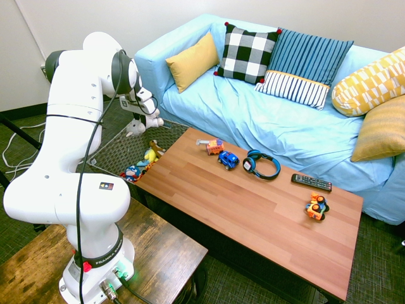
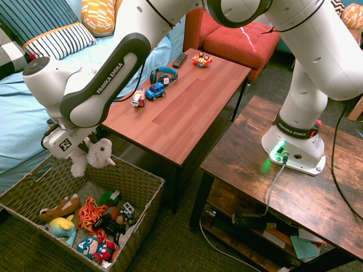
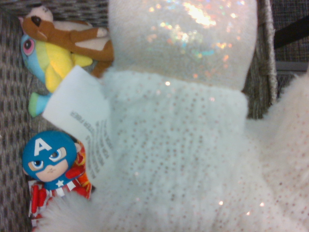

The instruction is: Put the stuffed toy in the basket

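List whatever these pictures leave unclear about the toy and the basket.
- Gripper fingertips on the white plush: sunk in fur, second exterior view.
- Label wording: blurred, wrist view.
- Basket's near bottom corner: cut off by the lower edge, second exterior view.

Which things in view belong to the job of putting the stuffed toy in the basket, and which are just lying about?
Part of the job:
- fluffy white plush toy with horn
- rectangular grey-brown wicker basket

Just lying about:
- blue plastic toy car
- blue-and-black headphones
- long black remote
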